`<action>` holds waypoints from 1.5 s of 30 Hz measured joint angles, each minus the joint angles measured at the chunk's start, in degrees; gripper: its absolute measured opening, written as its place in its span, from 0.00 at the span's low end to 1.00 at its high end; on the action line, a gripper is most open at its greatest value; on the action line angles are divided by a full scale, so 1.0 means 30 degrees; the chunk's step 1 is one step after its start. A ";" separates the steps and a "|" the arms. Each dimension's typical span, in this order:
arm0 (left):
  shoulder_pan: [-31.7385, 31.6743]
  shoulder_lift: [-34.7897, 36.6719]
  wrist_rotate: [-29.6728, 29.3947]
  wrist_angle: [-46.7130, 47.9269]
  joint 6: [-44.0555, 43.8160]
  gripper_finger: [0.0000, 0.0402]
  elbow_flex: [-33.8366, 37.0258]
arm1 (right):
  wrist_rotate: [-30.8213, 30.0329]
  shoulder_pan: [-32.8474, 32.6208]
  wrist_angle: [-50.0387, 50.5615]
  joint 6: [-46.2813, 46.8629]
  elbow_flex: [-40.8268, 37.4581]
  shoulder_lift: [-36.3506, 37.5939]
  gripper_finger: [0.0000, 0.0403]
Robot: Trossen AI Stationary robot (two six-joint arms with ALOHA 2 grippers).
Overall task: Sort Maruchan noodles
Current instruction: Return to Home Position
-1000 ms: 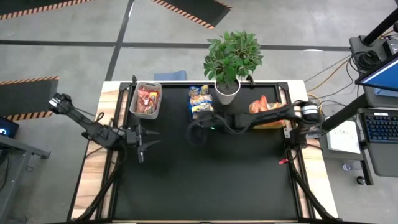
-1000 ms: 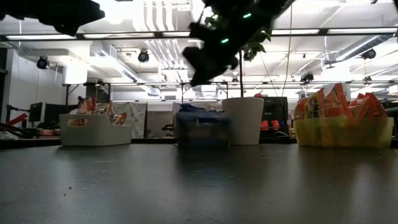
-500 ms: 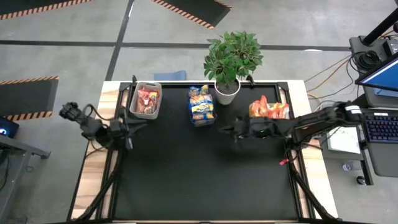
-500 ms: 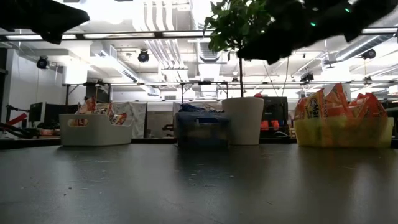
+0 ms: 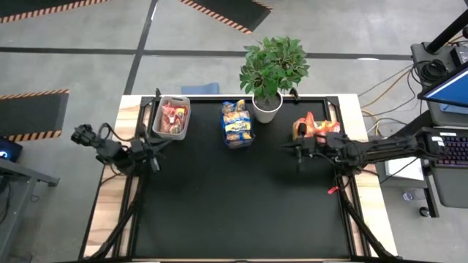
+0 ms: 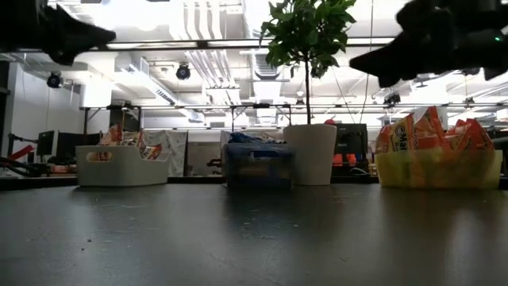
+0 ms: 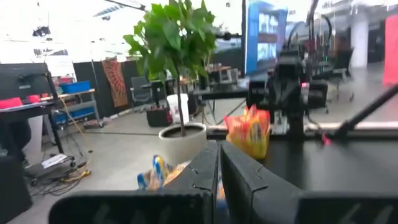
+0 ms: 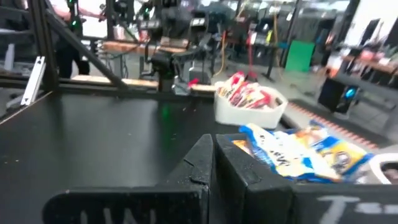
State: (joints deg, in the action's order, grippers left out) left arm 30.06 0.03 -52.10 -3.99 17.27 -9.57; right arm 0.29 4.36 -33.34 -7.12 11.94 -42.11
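The Maruchan noodles lie in three bins along the table's far edge. Red packets (image 5: pixel 172 117) fill the pale grey bin (image 5: pixel 183 128), blue-and-yellow packets (image 5: pixel 238 123) the dark bin (image 6: pixel 256 165), and orange packets (image 5: pixel 314 126) the yellow bin (image 6: pixel 439 168). My left gripper (image 5: pixel 154 148) is shut and empty at the table's left edge, near side of the grey bin; its fingers (image 7: pixel 219 168) meet. My right gripper (image 5: pixel 296 151) is shut and empty above the mat beside the yellow bin; its fingers (image 8: pixel 212 160) meet too.
A potted plant (image 5: pixel 272 69) in a white pot (image 6: pixel 310 153) stands between the dark and yellow bins at the far edge. The black mat (image 5: pixel 234 204) spreads over the middle and near part of the table. Cables and a laptop stand lie beyond the right edge.
My right gripper has drawn back from beside the dark bin toward the table's right edge, levelling out, and now hangs by the yellow bin. My left gripper has pulled back toward the left edge and shut its fingers on nothing.
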 joint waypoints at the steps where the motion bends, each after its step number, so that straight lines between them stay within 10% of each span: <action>1: -0.0056 -0.0007 0.0014 -0.0011 -0.0036 0.00 0.0245 | -0.0014 0.0051 -0.0074 -0.0131 -0.0361 0.0547 0.02; 24: -0.0086 -0.0196 -0.1658 -0.0502 -0.4904 0.00 0.1248 | -0.0924 0.0050 0.5590 -0.3516 -0.3752 1.3507 0.02; 45: -0.0086 -0.0260 -0.1373 -0.0466 -0.5650 0.00 0.1248 | -0.1111 0.0057 0.7047 0.2204 -0.3723 1.2350 0.02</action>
State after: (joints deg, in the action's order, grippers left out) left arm 29.80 -0.75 -56.22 -5.39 0.32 -5.82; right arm -3.04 4.54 -12.20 -0.51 0.78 -5.06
